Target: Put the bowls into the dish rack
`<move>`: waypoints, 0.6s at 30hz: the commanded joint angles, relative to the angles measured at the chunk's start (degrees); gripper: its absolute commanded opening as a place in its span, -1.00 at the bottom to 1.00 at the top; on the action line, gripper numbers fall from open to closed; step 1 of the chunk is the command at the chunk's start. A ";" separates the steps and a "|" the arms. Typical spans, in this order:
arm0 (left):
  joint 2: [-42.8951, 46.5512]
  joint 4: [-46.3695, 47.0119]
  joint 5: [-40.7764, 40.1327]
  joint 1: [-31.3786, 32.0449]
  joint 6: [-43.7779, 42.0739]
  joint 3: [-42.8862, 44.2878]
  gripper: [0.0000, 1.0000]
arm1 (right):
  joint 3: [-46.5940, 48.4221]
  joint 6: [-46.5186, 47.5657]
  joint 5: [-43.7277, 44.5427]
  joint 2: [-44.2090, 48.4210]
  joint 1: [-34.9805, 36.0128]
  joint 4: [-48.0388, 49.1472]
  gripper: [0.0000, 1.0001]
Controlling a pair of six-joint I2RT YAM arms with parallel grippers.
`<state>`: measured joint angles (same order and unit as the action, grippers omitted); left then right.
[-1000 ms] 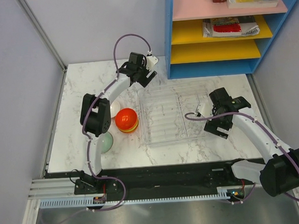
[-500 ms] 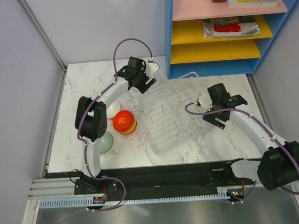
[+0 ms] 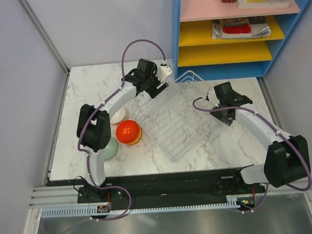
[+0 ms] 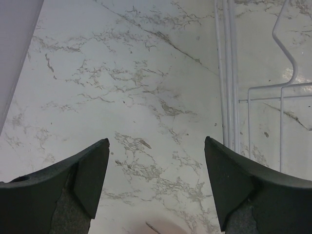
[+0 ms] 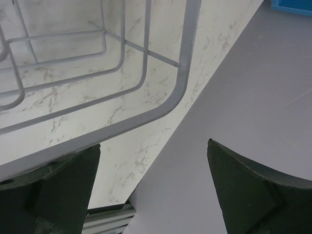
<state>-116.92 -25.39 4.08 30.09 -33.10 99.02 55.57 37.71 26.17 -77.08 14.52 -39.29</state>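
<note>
The dish rack (image 3: pixel 173 120), made of thin pale wire, lies diagonally on the marble table with nothing in it. My left gripper (image 3: pixel 157 86) hangs open at its far left corner. In the left wrist view only marble lies between the jaws of the left gripper (image 4: pixel 156 163), and the rack's wires (image 4: pixel 228 73) run just right of them. My right gripper (image 3: pixel 224 95) stands open at the rack's right corner, the rack's rim (image 5: pixel 181 73) crossing above the left finger. An orange-red bowl (image 3: pixel 128 131) sits stacked on a yellow-green one. A white bowl (image 3: pixel 118 115) and a sage-green bowl (image 3: pixel 111 148) peek out beside my left arm.
A blue shelf unit (image 3: pixel 224 70) with pink and yellow boards stands right behind the rack's far corner. Grey walls close the table's left and right sides. In the right wrist view the table edge and grey wall (image 5: pixel 234 97) lie under the right gripper.
The rack has swung from square with the table to a diagonal, its far corner now near the shelf. Both grippers moved with it, the left rightward, the right away from me.
</note>
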 commanded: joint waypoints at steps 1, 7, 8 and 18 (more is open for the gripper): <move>0.47 -5.64 4.19 2.87 -0.74 -1.11 0.71 | 3.49 -4.75 2.12 -3.16 -0.81 10.98 0.96; 0.47 -6.69 4.80 3.58 -1.09 -2.16 0.68 | 4.98 -6.60 2.92 -6.06 -1.43 13.71 0.96; 0.73 -6.87 4.97 3.92 -1.35 -2.34 0.67 | 5.51 -6.77 3.70 -6.85 -1.52 13.89 0.96; 0.91 -7.92 7.52 5.86 -1.62 -2.52 0.65 | 6.83 -8.45 4.94 -8.70 -2.13 14.85 0.96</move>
<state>-116.62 -26.94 3.18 30.98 -34.41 97.51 60.27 33.52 35.20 -84.23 11.49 -30.81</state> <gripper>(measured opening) 0.824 0.982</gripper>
